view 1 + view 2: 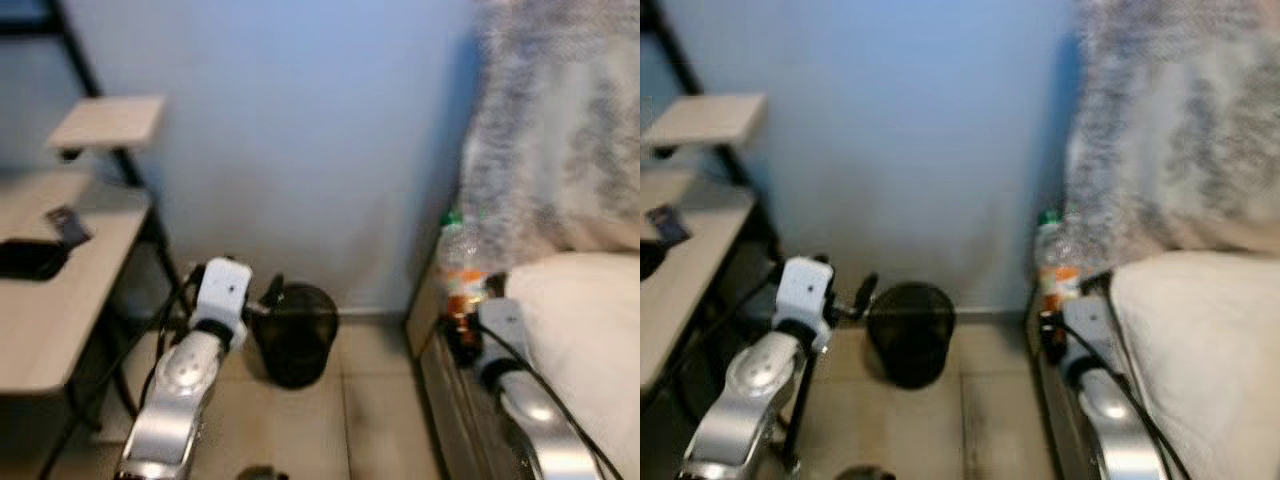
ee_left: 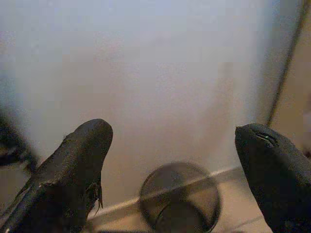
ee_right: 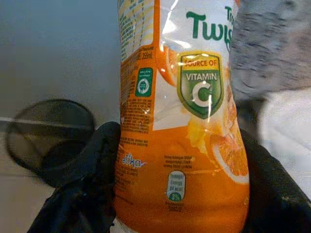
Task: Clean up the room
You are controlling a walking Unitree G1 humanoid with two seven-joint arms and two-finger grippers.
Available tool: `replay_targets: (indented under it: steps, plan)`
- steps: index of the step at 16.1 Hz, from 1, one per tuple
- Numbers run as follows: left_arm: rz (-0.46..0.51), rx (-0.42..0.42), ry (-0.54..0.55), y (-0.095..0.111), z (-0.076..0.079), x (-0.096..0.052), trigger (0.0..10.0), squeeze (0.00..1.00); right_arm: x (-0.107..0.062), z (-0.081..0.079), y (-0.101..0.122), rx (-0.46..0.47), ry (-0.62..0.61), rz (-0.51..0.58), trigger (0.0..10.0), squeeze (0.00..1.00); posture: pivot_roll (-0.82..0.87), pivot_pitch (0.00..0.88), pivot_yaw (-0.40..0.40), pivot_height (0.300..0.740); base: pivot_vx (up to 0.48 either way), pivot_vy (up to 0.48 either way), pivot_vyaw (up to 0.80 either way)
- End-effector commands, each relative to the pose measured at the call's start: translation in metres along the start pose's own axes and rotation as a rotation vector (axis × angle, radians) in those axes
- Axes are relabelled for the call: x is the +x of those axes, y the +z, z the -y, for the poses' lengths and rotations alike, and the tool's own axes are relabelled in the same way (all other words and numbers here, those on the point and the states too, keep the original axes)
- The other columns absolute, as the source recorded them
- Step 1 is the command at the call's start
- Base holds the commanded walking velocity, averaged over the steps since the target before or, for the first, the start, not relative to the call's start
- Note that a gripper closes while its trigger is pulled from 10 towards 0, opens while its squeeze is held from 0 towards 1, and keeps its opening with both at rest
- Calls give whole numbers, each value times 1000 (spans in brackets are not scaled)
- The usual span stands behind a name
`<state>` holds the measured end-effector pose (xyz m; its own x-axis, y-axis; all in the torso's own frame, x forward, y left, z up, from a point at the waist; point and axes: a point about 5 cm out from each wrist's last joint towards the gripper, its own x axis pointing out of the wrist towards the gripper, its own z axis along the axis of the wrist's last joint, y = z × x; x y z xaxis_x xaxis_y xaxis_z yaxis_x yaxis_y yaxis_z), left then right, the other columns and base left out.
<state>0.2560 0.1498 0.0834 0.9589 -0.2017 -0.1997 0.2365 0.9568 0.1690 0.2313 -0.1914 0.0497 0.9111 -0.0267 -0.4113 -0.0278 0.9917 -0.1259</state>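
Observation:
My right gripper (image 1: 461, 335) is shut on a clear plastic bottle (image 1: 461, 262) with an orange label and green cap, held upright beside the bed's edge. The right wrist view shows the bottle (image 3: 182, 111) clamped between both black fingers (image 3: 82, 189). A black mesh waste bin (image 1: 294, 333) stands on the floor against the wall, left of the bottle. My left gripper (image 1: 262, 302) is held in the air, well above the bin; its fingers (image 2: 77, 170) are spread wide in the left wrist view, with the bin (image 2: 179, 198) beyond them and nothing between them.
A wooden desk (image 1: 50, 300) with black metal legs stands at the left, holding a dark object (image 1: 35, 258) and a small shelf (image 1: 105, 122) above. A bed with a white pillow (image 1: 585, 330) and a hanging white curtain with a grey pattern fill the right. Tiled floor lies between.

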Motion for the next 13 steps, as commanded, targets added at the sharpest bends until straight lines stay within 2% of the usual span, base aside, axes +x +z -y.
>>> replay_targets:
  steps: [1,3,4,6,7,13]
  plan:
    - [10,-2,11,4,2,2,10000,0,3,8,3,13,-61,-4,10000,0,-11,0,28,740,0,0,688]
    - [7,-19,3,4,2,4,10000,0,5,10,6,22,-128,0,10000,0,-15,0,38,740,0,0,572]
    - [6,-18,-2,5,2,5,10000,0,6,9,7,55,-146,2,10000,0,-15,0,40,740,0,0,0]
    - [13,-24,-7,7,2,7,10000,0,8,0,12,-5,-97,21,10000,0,-22,0,42,740,0,0,0]
    - [13,-25,-10,7,3,8,10000,0,8,1,13,-5,-103,24,10000,0,-20,0,37,740,0,0,0]
    - [7,-32,-4,5,1,9,10000,0,10,6,15,-7,-133,25,10000,0,-18,0,28,740,272,0,0]
